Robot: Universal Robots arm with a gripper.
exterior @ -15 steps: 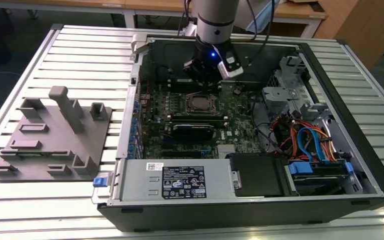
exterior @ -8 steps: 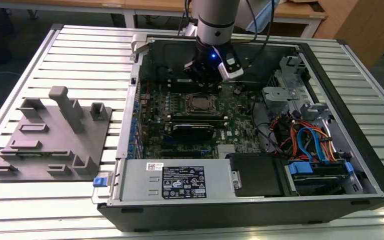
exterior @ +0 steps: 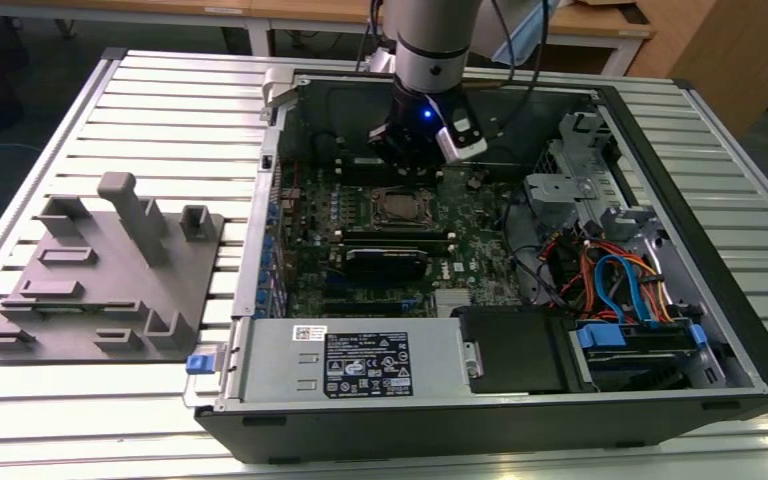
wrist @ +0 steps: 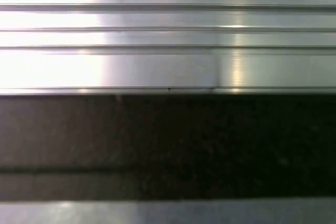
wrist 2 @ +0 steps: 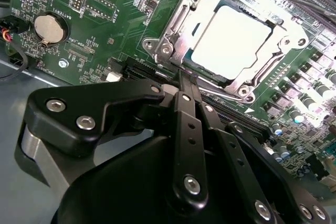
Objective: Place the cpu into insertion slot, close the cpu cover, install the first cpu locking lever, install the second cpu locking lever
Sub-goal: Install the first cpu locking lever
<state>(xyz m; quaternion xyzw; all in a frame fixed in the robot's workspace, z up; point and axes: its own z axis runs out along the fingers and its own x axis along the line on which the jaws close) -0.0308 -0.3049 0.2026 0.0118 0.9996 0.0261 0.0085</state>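
An open black computer case (exterior: 491, 428) lies on a slatted metal surface (exterior: 91, 420). Inside it are a green motherboard (exterior: 478, 262), a silver power supply (exterior: 357, 362), and blue and orange cables (exterior: 618, 285). A grey moulded tray (exterior: 104, 270) sits just beside the case, on the exterior view's left. In the second wrist view, a round coin battery (wrist 2: 48, 28) sits on the motherboard.

cpu (wrist 2: 233, 43) inside cpu cover (wrist 2: 178, 24), on motherboard (wrist 2: 105, 30)

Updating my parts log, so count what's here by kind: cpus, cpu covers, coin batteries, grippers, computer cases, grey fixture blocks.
cpu: 1
cpu cover: 1
coin battery: 1
gripper: 1
computer case: 1
grey fixture block: 1
Total: 6
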